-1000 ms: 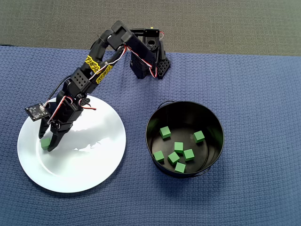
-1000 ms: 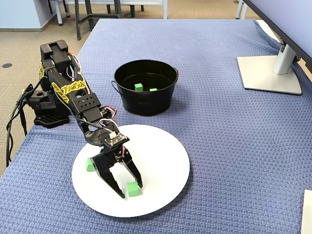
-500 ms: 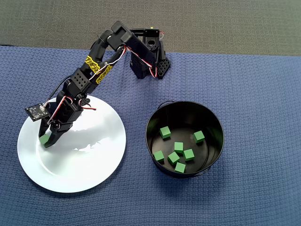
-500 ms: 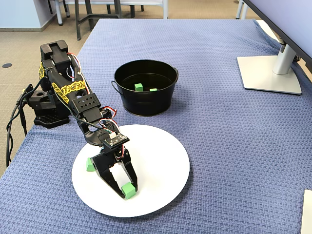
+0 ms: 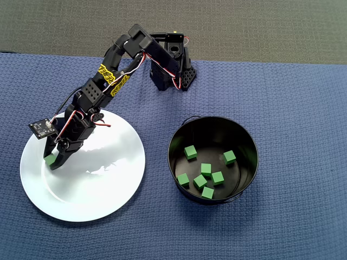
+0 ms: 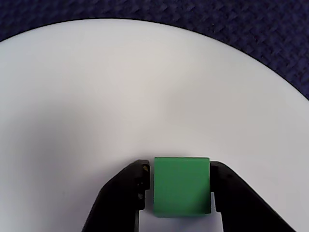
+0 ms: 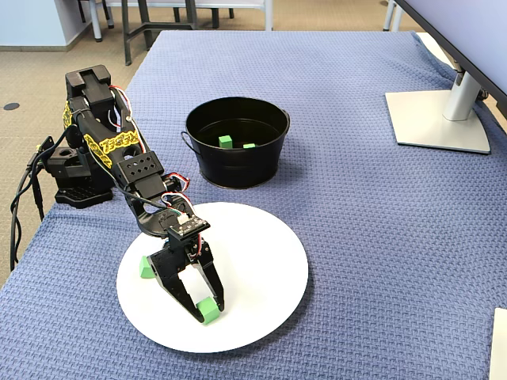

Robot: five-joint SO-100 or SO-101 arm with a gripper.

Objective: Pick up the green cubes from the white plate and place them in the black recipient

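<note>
The gripper [image 7: 207, 309] pinches a green cube [image 7: 208, 309] low over the plate [image 7: 261, 269]; another cube [image 7: 146, 267] sits behind it.

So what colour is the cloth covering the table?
Dark blue with a waffle weave; the fixed view shows it best.

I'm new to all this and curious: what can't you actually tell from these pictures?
- Overhead view: the second cube left on the white plate is hidden under the arm; only the fixed view shows it.
- Fixed view: the black tin's wall hides most cubes inside.
- Wrist view: the pincer is cut off by the bottom edge, and whether its cube is lifted is unclear.
</note>
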